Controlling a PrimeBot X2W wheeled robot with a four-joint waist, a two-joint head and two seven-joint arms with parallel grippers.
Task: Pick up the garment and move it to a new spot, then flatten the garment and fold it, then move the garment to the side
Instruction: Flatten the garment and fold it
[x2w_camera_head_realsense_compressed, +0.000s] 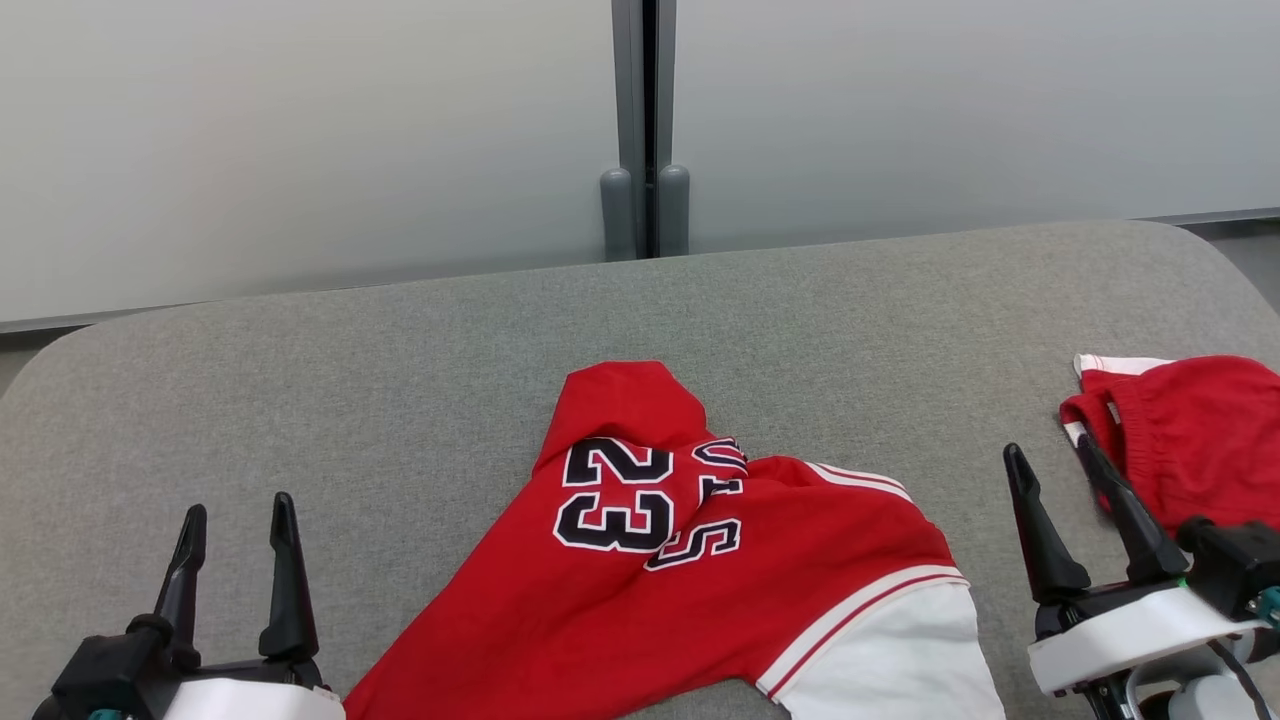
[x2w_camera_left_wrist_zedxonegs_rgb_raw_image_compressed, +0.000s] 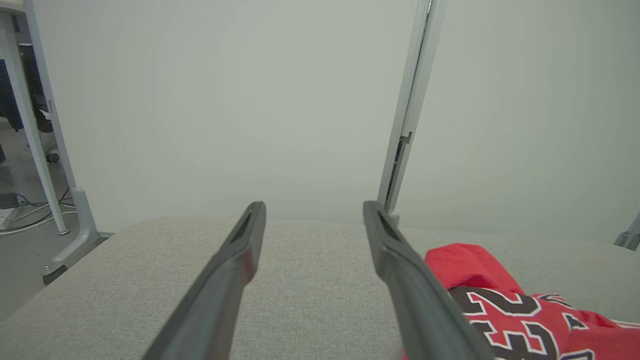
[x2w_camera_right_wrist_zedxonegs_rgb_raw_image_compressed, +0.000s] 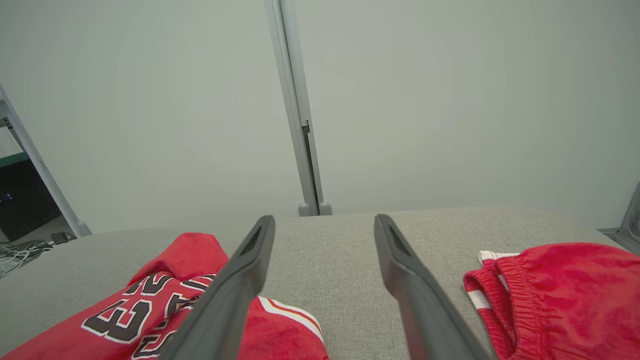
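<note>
The red jersey (x2w_camera_head_realsense_compressed: 700, 590) numbered 23 lies crumpled at the near middle of the grey surface (x2w_camera_head_realsense_compressed: 400, 380). It looks light, soft and limp, likely to sag, so pinching a shoulder or hem edge seems best. The left end effector (x2w_camera_head_realsense_compressed: 239, 505) at its 9 o'clock and the right end effector (x2w_camera_head_realsense_compressed: 1050, 447) at 3 o'clock stand open, empty. Red shorts (x2w_camera_head_realsense_compressed: 1190, 440) lie at 2 o'clock.

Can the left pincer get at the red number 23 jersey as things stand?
Likely yes: the left pincer stands open beside the jersey, only bare grey surface between them.
</note>
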